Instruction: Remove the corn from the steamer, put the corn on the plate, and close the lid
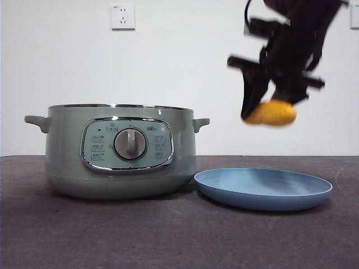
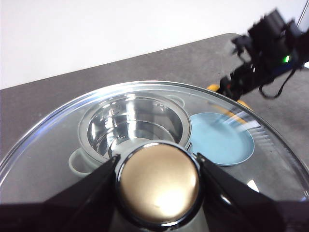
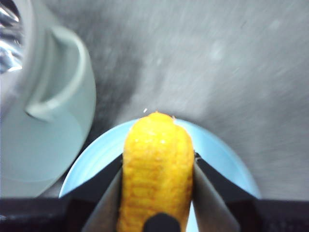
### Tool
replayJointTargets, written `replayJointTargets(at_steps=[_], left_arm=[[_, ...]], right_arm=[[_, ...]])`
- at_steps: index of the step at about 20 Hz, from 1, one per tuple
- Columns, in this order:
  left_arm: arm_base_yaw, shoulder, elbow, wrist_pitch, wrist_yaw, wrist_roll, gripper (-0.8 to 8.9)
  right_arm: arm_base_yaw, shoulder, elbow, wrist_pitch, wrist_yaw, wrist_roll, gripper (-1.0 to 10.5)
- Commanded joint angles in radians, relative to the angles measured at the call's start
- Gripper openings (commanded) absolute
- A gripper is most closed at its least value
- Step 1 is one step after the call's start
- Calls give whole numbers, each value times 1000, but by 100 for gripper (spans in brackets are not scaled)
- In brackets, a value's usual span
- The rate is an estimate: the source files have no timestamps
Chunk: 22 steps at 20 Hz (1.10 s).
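- Large round sage-green steamer pot (image 1: 120, 151) sits on the dark tabletop (image 1: 168, 235), left in front view, uncovered.
- Wide shallow light-blue plate (image 1: 263, 188) on the tabletop just right of the steamer pot, apart from it.
- Small yellow corn cob piece (image 1: 271, 114) clamped in right end effector (image 1: 268, 111), in the air above the plate, right of the steamer pot.
- Domed glass lid with chrome rim (image 2: 48, 159) held by its round knob (image 2: 158, 183) in left end effector (image 2: 158, 180), up above the steamer pot and plate.

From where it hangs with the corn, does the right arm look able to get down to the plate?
Probably yes. The right gripper, jaws shut on the corn, hangs above the plate, and nothing shows between them. The steamer stands off to one side, and the left gripper holds the lid up high.
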Motion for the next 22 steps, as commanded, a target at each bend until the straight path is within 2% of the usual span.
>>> replayJointTargets(at_steps=[1, 4, 9, 18, 19, 22], left_arm=[[-2, -11, 7, 44, 4, -11, -12], [-2, -11, 7, 44, 5, -11, -12], [-2, -11, 7, 37, 4, -14, -12], [-2, -10, 7, 39, 3, -14, -12], [-2, -5, 7, 39, 3, -14, -12], [-2, 19, 7, 44, 4, -14, -12]], right_arm=[[0, 10, -120, 155, -5, 61, -12], [-1, 35, -200, 274, -1, 60, -12], [-5, 138, -206, 345, -2, 92, -12], [-5, 198, -206, 317, -6, 94, 13], [-5, 198, -206, 311, -6, 94, 80], [-5, 189, -206, 305, -9, 94, 562]])
